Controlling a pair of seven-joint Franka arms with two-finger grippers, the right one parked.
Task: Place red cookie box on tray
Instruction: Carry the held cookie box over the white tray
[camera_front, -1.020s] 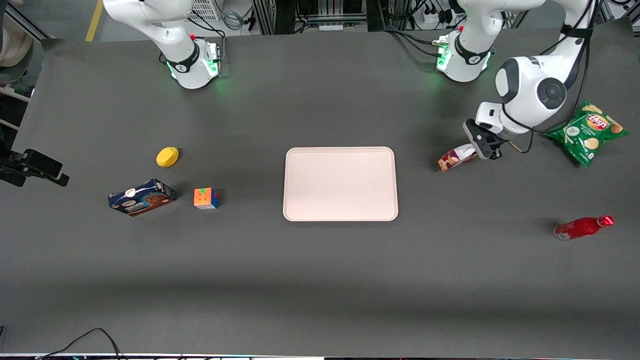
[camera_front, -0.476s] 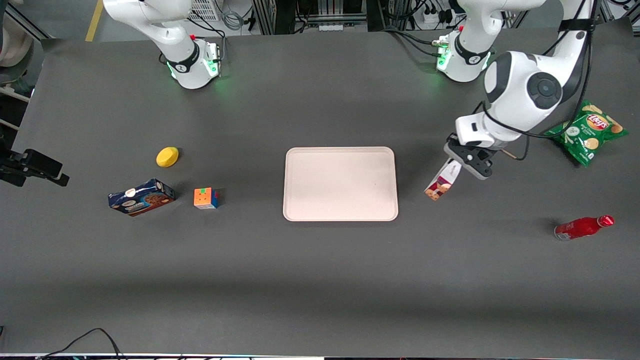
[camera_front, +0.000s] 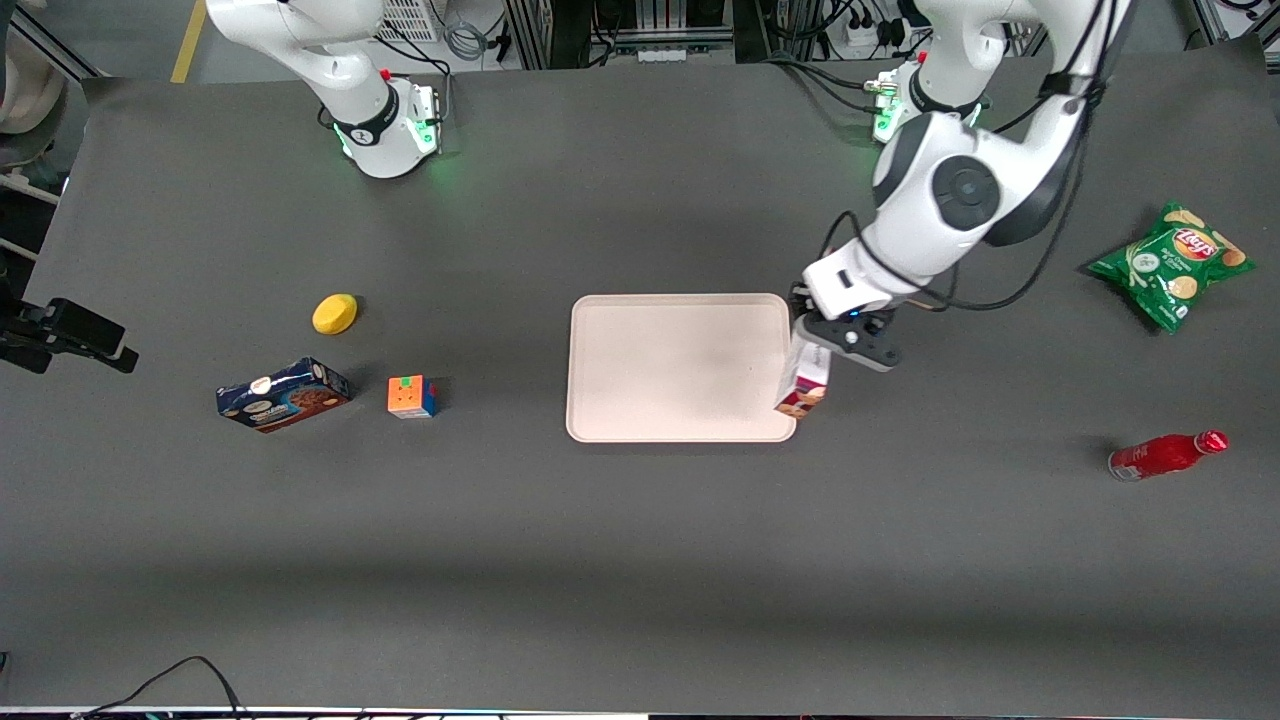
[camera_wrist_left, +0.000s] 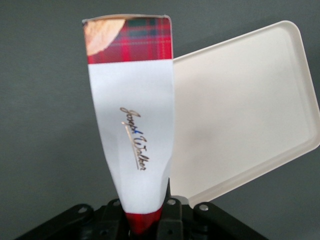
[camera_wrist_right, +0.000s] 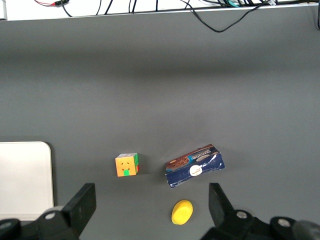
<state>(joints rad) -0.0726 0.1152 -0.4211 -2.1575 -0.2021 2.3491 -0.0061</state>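
We see our gripper (camera_front: 822, 345) clamped on 1 end of the red cookie box (camera_front: 803, 383), which hangs lifted above the tray's (camera_front: 680, 366) edge nearest the working arm, off the tabletop (camera_front: 640, 560).

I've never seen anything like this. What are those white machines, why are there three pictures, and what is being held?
They are two robot arms on a dark table. One picture looks down from the front; the others come from cameras on each arm's wrist. The working arm's claw is shut on a red cookie box, hanging over the edge of a pale tray. Also on the table: a blue cookie box, a puzzle cube, a yellow lump, a chip bag and a red bottle.
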